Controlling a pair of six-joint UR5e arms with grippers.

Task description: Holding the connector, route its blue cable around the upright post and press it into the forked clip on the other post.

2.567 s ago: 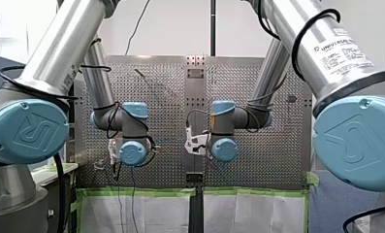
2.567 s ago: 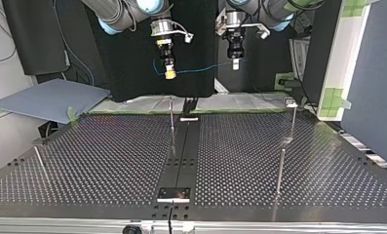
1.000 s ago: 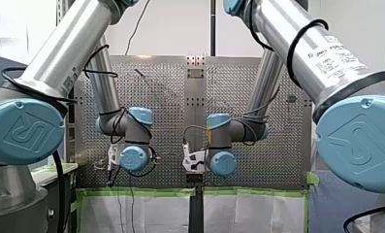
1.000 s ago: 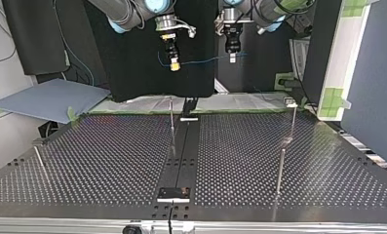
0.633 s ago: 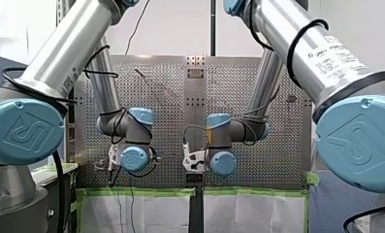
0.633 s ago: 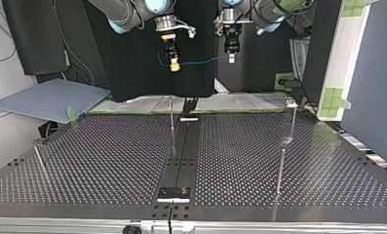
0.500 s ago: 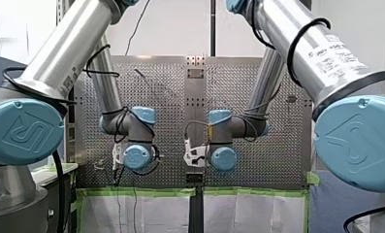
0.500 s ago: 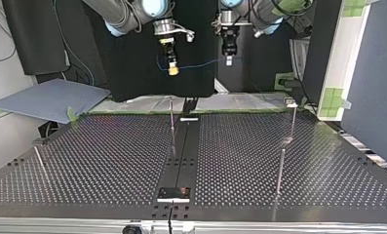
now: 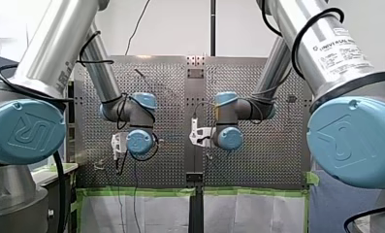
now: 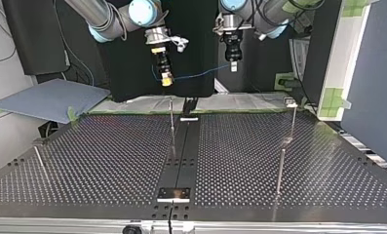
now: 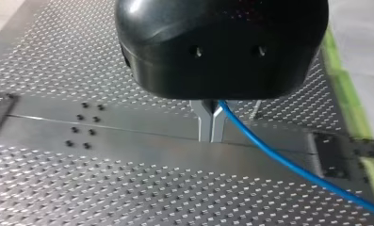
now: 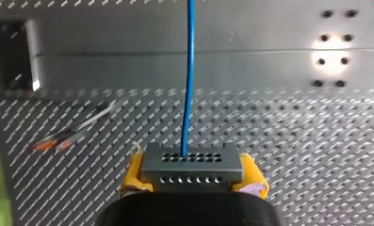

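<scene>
Both my grippers hold the blue cable up above the perforated table.

My right gripper (image 12: 192, 175) has its yellow pads (image 12: 134, 176) closed on the two ends of the grey connector (image 12: 192, 162), which sits crosswise between them. The blue cable (image 12: 189, 70) leaves one of the connector's holes and runs straight ahead of the gripper, over the table (image 12: 293, 141). My left gripper (image 11: 211, 138) has its metal fingers (image 11: 204, 126) pressed together with hardly a gap, and the cable comes out at their base and trails off to one side. In the top view the cable sags slightly between the two grippers, and the thin upright posts (image 10: 171, 117) stand lower down, apart from it. I cannot tell which post carries the forked clip.
</scene>
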